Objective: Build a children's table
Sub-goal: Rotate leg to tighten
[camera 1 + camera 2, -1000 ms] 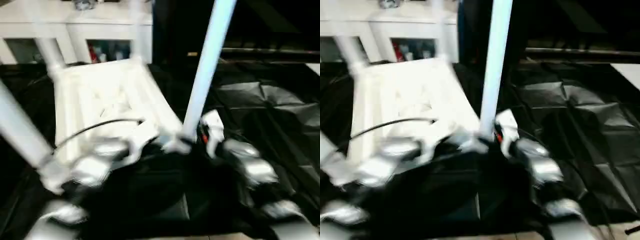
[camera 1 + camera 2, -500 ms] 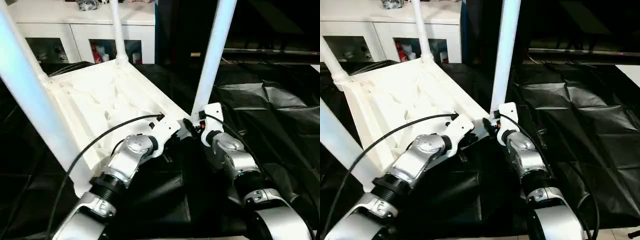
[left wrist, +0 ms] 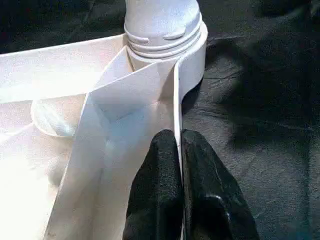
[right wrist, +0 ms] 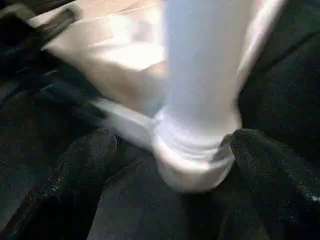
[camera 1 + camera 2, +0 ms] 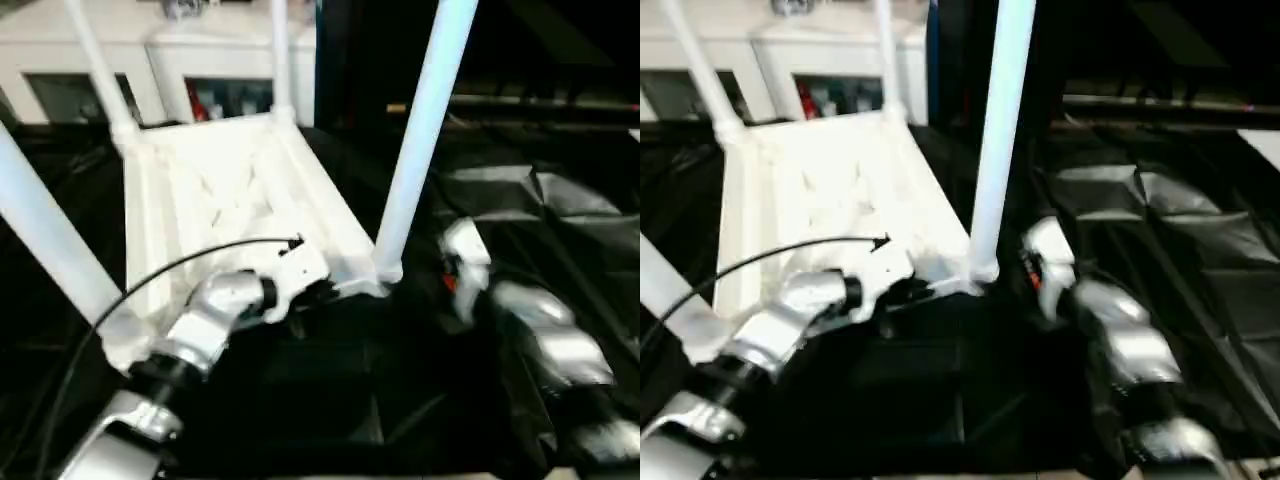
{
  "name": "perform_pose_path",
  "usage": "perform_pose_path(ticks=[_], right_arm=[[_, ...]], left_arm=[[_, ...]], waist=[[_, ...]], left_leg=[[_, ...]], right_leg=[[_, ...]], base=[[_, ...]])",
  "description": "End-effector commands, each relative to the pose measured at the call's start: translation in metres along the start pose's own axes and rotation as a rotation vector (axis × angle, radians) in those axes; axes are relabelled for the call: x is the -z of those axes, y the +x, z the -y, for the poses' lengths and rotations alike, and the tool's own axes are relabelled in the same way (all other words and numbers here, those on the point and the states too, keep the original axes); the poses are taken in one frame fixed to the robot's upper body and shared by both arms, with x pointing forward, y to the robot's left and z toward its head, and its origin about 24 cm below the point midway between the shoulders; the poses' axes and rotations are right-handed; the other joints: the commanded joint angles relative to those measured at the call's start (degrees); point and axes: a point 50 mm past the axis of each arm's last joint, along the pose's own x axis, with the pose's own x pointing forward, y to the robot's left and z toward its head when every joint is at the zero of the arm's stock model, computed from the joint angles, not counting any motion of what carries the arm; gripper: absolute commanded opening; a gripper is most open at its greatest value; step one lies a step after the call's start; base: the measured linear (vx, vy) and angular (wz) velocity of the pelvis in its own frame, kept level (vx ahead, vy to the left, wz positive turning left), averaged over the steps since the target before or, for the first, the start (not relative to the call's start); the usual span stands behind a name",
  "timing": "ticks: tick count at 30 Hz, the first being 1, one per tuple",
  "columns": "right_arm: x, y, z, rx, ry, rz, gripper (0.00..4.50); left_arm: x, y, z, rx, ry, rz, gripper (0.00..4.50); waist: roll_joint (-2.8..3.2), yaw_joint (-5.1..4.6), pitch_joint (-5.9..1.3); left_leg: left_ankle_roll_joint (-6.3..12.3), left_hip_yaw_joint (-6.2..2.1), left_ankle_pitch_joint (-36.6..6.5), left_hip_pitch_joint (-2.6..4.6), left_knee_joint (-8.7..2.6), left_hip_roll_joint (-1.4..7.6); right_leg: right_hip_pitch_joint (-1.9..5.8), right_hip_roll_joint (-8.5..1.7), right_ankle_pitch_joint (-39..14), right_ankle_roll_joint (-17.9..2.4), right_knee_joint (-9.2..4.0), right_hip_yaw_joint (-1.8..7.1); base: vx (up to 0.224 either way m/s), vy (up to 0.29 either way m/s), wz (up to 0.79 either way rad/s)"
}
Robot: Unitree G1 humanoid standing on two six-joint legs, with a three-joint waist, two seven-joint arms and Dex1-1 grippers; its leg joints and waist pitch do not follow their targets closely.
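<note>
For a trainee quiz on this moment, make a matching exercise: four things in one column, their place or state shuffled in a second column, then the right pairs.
Things:
1. left gripper
2. right gripper
3. tabletop
4. cabinet

Places or states:
A. fingers spread either side of a leg's base
B. stands behind the work, with glass doors
C. pinched shut on the tabletop's thin rim
D. lies underside up, legs pointing upward

Pairs: 1-C, 2-A, 3-D, 4-B

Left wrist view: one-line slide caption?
Left gripper pinches the thin side wall of the upturned white plastic tabletop, just below a white tube leg seated in its corner socket.
</note>
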Motion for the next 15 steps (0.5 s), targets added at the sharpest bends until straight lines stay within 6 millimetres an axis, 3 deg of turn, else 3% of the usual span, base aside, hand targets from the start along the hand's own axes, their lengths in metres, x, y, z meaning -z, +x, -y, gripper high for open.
perform_pose_path(ticks=[1,4,8,10,11,12,15], right_arm=[[-0.008,0.000,-0.004,-0.041,-0.019,0.012,4.16],[-0.007,0.000,-0.009,-0.066,-0.021,0.001,4.19],[-0.010,0.005,-0.015,-0.080,-0.009,0.015,4.19],[-0.011,0.013,-0.020,-0.101,0.010,0.023,4.19],[-0.011,0.018,-0.022,-0.111,0.012,0.025,4.19],[-0.011,0.019,-0.023,-0.115,0.008,0.024,4.19],[-0.012,0.031,-0.026,-0.115,0.018,0.035,4.19]], left_arm=[[-0.002,-0.004,-0.008,-0.046,-0.012,0.036,0.28],[-0.005,-0.009,-0.007,-0.019,-0.061,0.066,0.61],[-0.010,-0.019,-0.003,0.026,-0.110,0.107,0.93],[-0.011,-0.033,0.005,0.099,-0.137,0.117,1.06],[-0.012,-0.040,0.008,0.132,-0.147,0.114,1.30],[-0.012,-0.042,0.009,0.139,-0.153,0.111,1.35],[-0.012,-0.059,0.018,0.217,-0.172,0.082,1.43]], waist=[[-0.86,0.21,-3.19],[-0.70,0.05,-3.20],[-0.45,-0.12,-3.24],[-0.45,0.03,-3.32],[-0.45,-0.20,-3.29],[-0.30,-0.19,-3.36],[-0.25,-0.18,-3.36]], left_leg=[[2.62,-0.95,-16.39,0.24,-3.82,1.42],[2.18,-0.99,-16.78,0.36,-3.72,1.37],[2.00,-1.03,-16.04,0.24,-3.90,1.70],[1.89,-1.03,-15.54,0.30,-3.91,1.80],[1.90,-1.08,-14.91,-0.03,-4.07,1.83],[1.99,-0.93,-14.42,0.29,-3.88,1.79],[1.53,-0.92,-14.01,0.35,-3.90,1.80]], right_leg=[[2.51,-2.90,-21.37,-7.84,-5.35,2.13],[2.28,-3.06,-24.20,-7.46,-5.62,2.10],[2.23,-2.83,-19.49,-9.82,-5.01,2.16],[2.30,-2.94,-17.93,-10.55,-4.65,2.21],[2.51,-2.86,-16.36,-11.24,-4.31,2.15],[2.25,-2.72,-14.75,-11.70,-4.23,2.30],[2.41,-2.86,-13.37,-12.40,-3.78,2.32]], base=[[0.000,0.000,0.00],[0.000,0.000,0.00],[0.000,0.000,0.00],[0.000,0.000,0.00],[0.000,0.000,0.00],[0.000,0.000,0.00],[0.000,0.000,0.00]])
